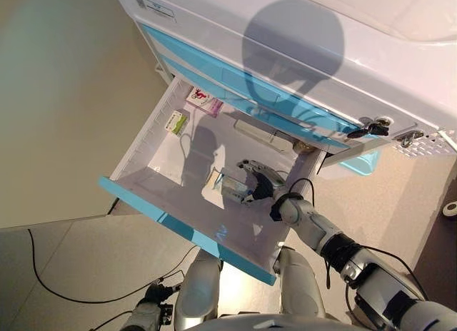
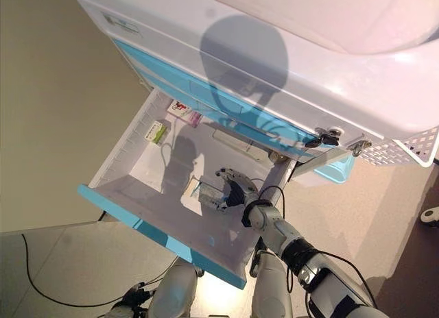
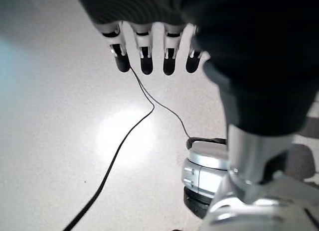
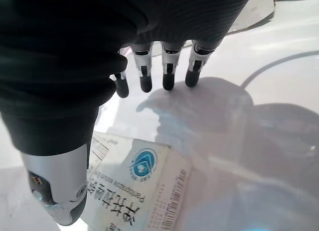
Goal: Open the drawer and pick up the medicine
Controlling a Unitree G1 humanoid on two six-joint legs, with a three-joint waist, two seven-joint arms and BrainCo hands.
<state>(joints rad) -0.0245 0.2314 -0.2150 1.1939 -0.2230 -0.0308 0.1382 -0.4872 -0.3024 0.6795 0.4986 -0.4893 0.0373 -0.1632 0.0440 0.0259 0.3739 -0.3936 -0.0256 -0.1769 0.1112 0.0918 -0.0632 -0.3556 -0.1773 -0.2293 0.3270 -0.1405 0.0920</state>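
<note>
The drawer (image 1: 150, 175) under the right hand (image 1: 260, 182) is white inside, with a turquoise front. Just beneath the hand's silver, dark-tipped fingers (image 4: 168, 74) lies a white box (image 4: 142, 191) with a round blue-green logo, black print and a barcode. Its cover is dark and ribbed. Farther from the hand, at the drawer's back, sit a green-and-white box (image 1: 176, 121) and a white-and-pink box (image 1: 204, 100) with a red mark. The cabinet (image 1: 285, 53) above the hand is white with turquoise drawer fronts. Past the left hand (image 3: 149, 52), also dark-covered with silver, dark-tipped fingers, the floor (image 3: 60, 116) is pale grey.
</note>
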